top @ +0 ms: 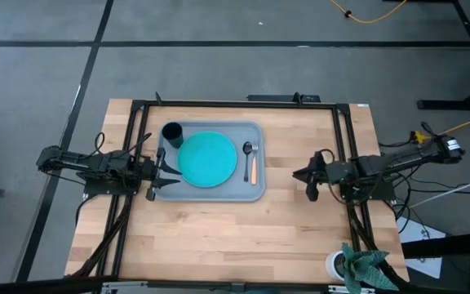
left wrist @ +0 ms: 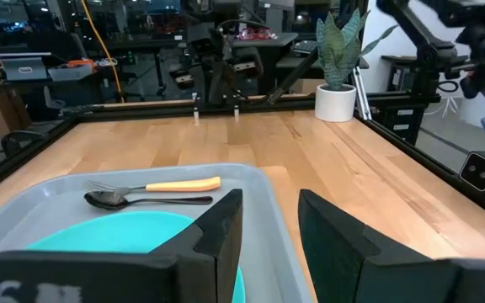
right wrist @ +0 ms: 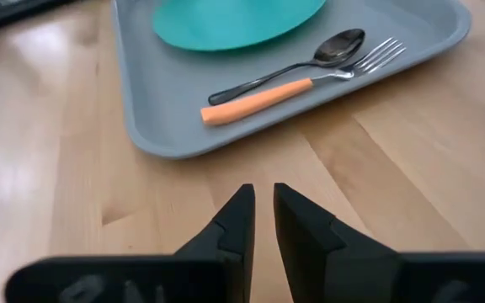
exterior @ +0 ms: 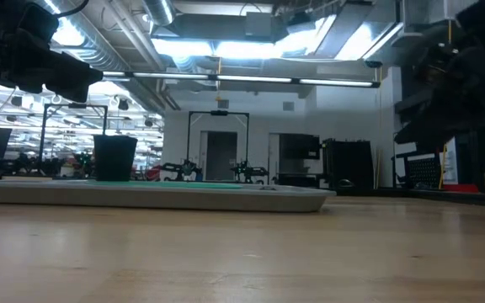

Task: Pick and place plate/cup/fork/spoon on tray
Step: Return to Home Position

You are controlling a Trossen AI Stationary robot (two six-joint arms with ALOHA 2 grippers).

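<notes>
The grey-blue tray [top: 210, 189] lies on the wooden table at centre left. On it rest the teal plate [top: 207, 159], the dark cup [top: 171, 132] upright at its far left corner, the dark spoon [top: 248, 155] and the orange-handled fork [top: 254, 169], which lie side by side right of the plate. My left gripper [top: 160, 169] is open at the tray's left rim; in the left wrist view [left wrist: 268, 231] one finger is over the tray and one past its rim. My right gripper [top: 311, 183] hovers right of the tray over bare wood, open by a narrow gap [right wrist: 260, 210].
A white pot with a green plant [top: 356, 265] stands at the table's near right corner. Black frame rails [top: 235, 104] run along the table's far, left and right sides. Bare wood lies near and right of the tray.
</notes>
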